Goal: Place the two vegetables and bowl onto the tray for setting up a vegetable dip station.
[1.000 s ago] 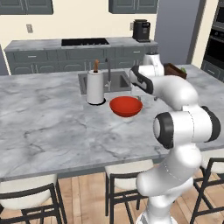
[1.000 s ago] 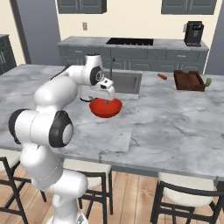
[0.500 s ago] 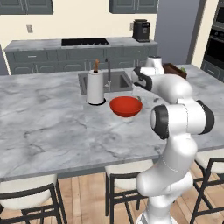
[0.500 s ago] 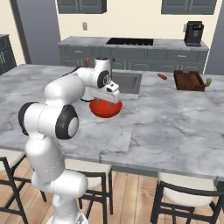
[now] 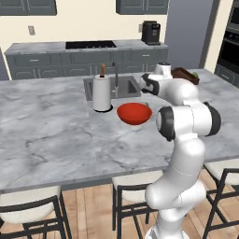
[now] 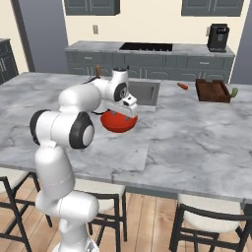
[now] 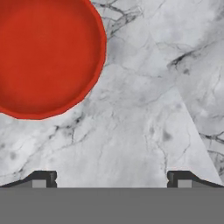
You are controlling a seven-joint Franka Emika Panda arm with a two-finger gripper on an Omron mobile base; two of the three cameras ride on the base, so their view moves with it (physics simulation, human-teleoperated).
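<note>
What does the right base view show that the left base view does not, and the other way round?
Right base view: the carrot lying on the counter, apart from the tray. Left base view: the white paper-towel roll in full, upright beside the sink. Both: the red bowl on the counter, the tray and the coffee machine.
</note>
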